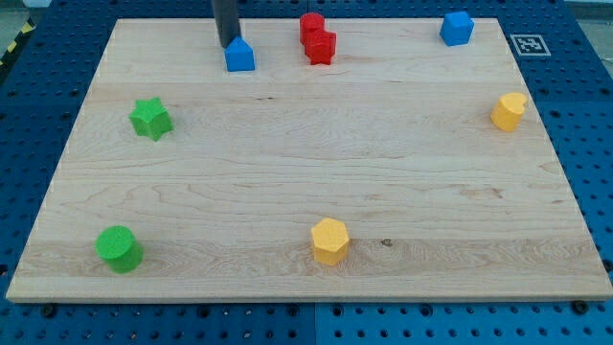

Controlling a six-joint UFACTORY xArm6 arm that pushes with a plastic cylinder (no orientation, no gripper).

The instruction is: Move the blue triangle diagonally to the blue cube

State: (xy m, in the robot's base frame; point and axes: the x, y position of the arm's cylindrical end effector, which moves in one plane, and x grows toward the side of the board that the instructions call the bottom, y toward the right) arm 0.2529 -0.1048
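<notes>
The blue triangle block (239, 56) lies near the view's top, left of centre, on the wooden board (306, 192). The blue cube (457, 28) sits at the view's top right. My tip (228, 45) is the lower end of a dark rod coming down from the view's top edge. It stands just up and left of the blue triangle, touching it or nearly so. The cube is far to the right of the tip.
A red cylinder and a red star lie close together right of the triangle, between it and the cube. A green star (150, 118) is at the left, a green cylinder (120, 249) at bottom left, a yellow hexagon (329, 240) at bottom centre, a yellow block (509, 111) at right.
</notes>
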